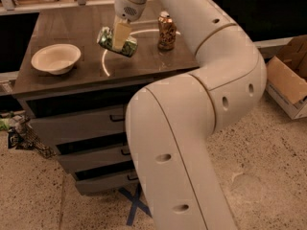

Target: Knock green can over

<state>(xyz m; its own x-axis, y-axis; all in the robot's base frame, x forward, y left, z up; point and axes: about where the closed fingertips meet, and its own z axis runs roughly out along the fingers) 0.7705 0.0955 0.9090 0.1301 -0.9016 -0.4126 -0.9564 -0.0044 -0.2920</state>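
My arm bends over the tabletop. Bowl on the left, orange can upright at back right. Green can mid-tabletop, left of the orange can, tipped almost onto its side and clamped in my tool.

No readable text. Green can, clasped by gripper over mid table: patterned label, possibly lettering, illegible. Orange can to its right: print illegible. Only mark: blue tape X on near floor.
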